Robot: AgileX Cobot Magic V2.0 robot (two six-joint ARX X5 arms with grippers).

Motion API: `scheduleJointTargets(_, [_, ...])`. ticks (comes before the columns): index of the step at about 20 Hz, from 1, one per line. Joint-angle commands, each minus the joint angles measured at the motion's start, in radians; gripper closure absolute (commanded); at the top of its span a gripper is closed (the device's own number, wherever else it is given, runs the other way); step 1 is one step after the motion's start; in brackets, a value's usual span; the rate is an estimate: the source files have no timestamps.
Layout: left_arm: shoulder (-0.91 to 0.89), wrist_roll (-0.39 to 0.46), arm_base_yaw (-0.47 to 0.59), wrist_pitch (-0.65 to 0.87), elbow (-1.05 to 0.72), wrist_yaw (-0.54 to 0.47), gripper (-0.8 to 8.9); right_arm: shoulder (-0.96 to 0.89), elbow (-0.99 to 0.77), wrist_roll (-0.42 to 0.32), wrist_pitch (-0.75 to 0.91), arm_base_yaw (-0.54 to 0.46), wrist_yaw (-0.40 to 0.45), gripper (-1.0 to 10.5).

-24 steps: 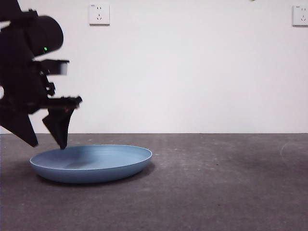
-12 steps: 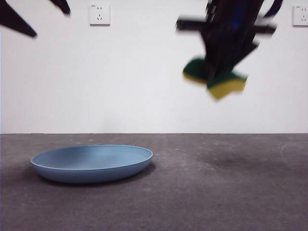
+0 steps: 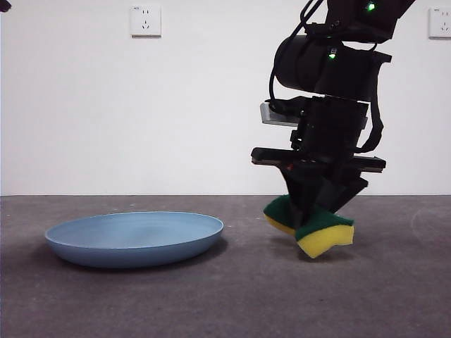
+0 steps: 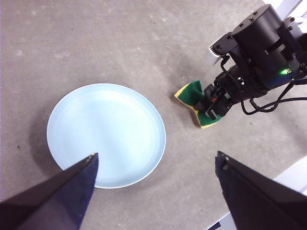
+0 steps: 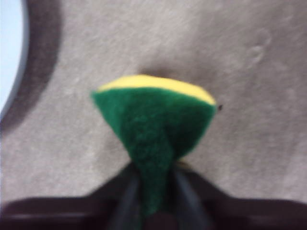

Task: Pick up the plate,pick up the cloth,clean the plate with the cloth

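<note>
The light-blue plate [image 3: 134, 239] lies flat on the table at the left; it also shows in the left wrist view [image 4: 105, 134] and as a sliver in the right wrist view [image 5: 9, 48]. My right gripper [image 3: 317, 211] is shut on the cloth, a yellow and green sponge [image 3: 320, 232], pinched at its middle and held low over the table to the right of the plate, apart from it. The sponge also shows in both wrist views [image 4: 194, 93] [image 5: 153, 120]. My left gripper [image 4: 156, 155] is open and empty, high above the plate.
The table [image 3: 232, 303] is dark grey and rough. A white wall with two sockets [image 3: 145, 20] stands behind it. The left arm shows only as a black tip [image 3: 3, 5] at the top left corner.
My left gripper has risen from the plate's left rim up out of the front view. My right gripper has come down with the sponge to just above the table, right of the plate.
</note>
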Motion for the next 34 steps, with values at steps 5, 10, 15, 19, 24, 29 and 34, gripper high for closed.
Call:
scheduleJointTargets(5, [-0.002, 0.002, -0.003, 0.0, -0.001, 0.0, 4.08, 0.009, -0.005, 0.034, -0.001, -0.008, -0.005, 3.8])
scheduleJointTargets(10, [0.0, 0.029, -0.003, 0.001, -0.001, -0.063, 4.08, -0.013, -0.005, 0.061, -0.01, -0.005, -0.006, 3.8])
scheduleJointTargets(15, [0.015, 0.078, -0.003, 0.044, -0.001, -0.111, 4.08, -0.171, -0.005, 0.06, -0.09, -0.004, -0.011, 4.7])
scheduleJointTargets(19, [0.035, 0.085, -0.003, 0.097, -0.001, -0.154, 5.39, -0.359, -0.005, 0.058, -0.189, -0.004, -0.011, 7.6])
scheduleJointTargets(24, [0.045, 0.145, -0.003, 0.106, -0.001, -0.154, 8.21, -0.594, -0.005, 0.032, -0.223, -0.004, -0.011, 9.6])
scheduleJointTargets(29, [0.036, 0.202, -0.004, 0.148, -0.003, -0.153, 8.21, -0.78, -0.006, 0.002, -0.223, -0.004, -0.003, 9.6])
scheduleJointTargets(34, [-0.043, 0.22, -0.035, 0.242, -0.042, -0.153, 8.21, -0.952, -0.116, -0.013, -0.159, 0.029, 0.128, 9.6])
